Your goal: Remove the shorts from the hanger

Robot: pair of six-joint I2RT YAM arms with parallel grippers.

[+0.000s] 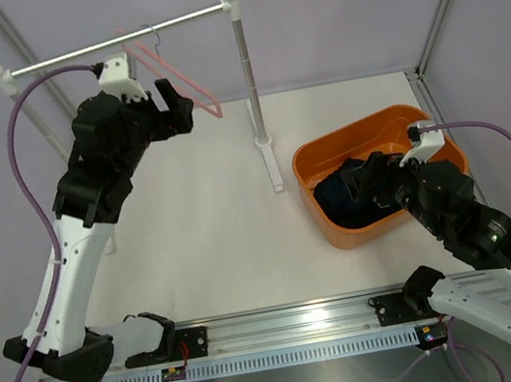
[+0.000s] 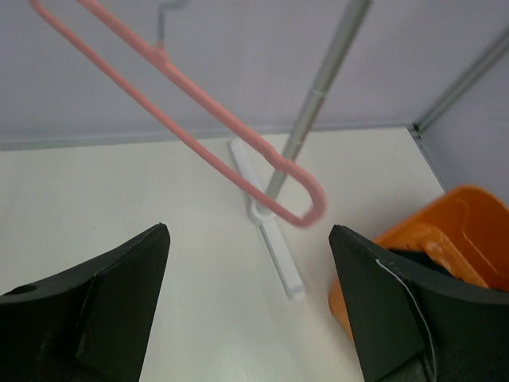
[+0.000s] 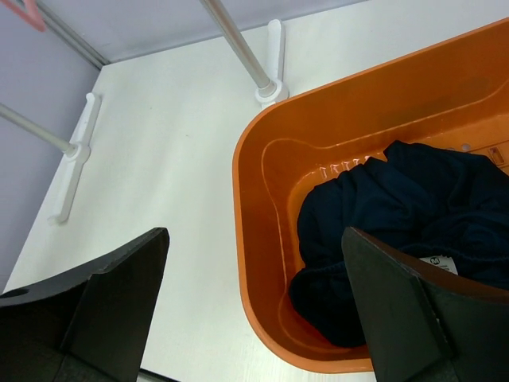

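The left pincer [image 2: 248, 232], jaws wide apart and holding nothing, is raised with the thin pink hanger [image 2: 215, 111] just ahead of and above it, not touching; the hanger hangs by its hook from the silver rail [image 1: 113, 44]. The right pincer [image 3: 254, 232], also spread apart and empty, hangs over the near rim of the orange tub [image 3: 258, 183]. The navy shorts [image 3: 398, 207] lie crumpled inside the tub, just below and ahead of its right-hand finger.

Top view overhead; close wrist views share orange tub [image 3: 258, 239].
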